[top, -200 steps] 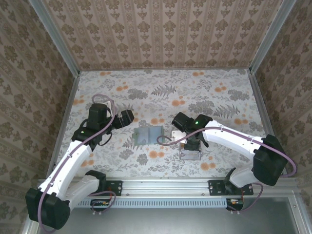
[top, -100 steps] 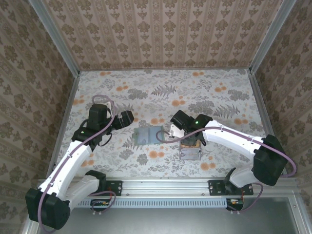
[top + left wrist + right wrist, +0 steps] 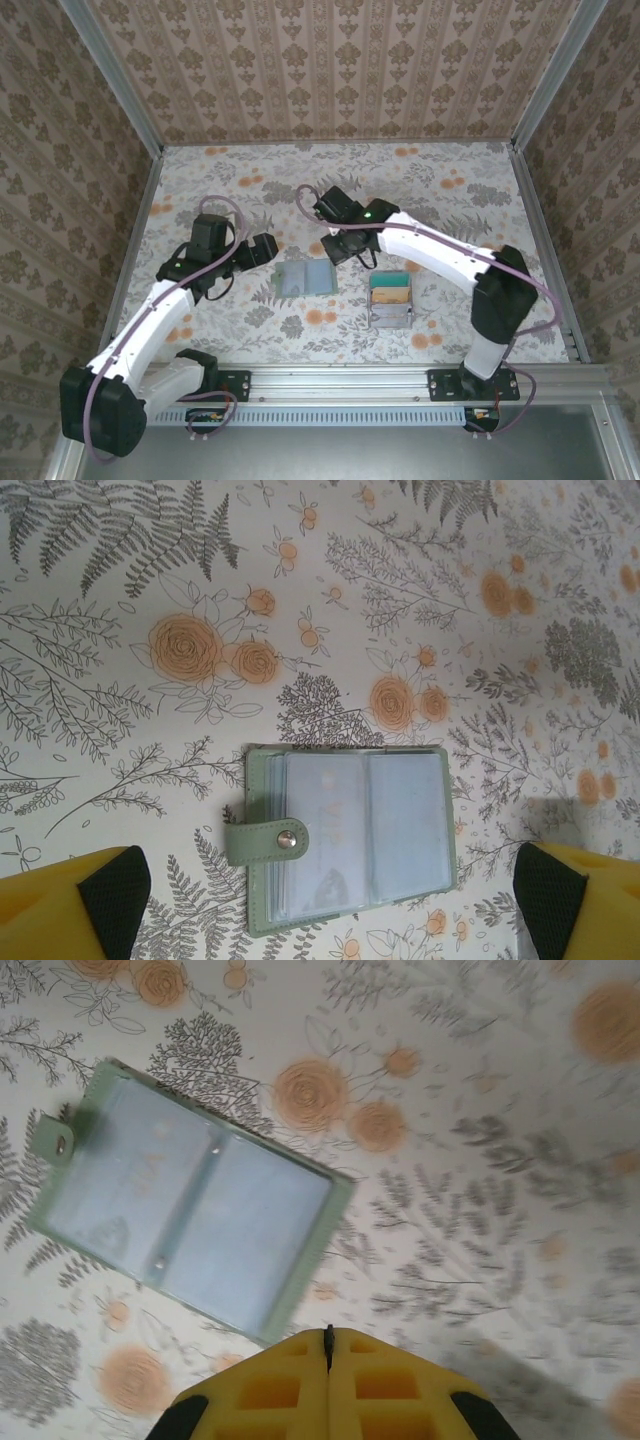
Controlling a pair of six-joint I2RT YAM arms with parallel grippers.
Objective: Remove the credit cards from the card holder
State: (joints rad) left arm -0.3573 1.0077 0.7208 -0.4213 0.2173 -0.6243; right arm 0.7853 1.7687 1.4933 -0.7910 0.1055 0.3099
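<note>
judged thin, light, floppy; best pinning card holder [image 3: 350,840] by snap strap [image 3: 265,840] with spread, empty left hand [image 3: 268,250]; right hand [image 3: 328,1342] clenched, empty.

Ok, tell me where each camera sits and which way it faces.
Top external: above and behind the bases, looking down at the table; both arms and the card holder show.
Left wrist: above the open card holder, facing down; its wide-apart fingertips at the bottom corners.
Right wrist: facing down at it too; shut right gripper at the bottom.
All three share the card holder.
</note>
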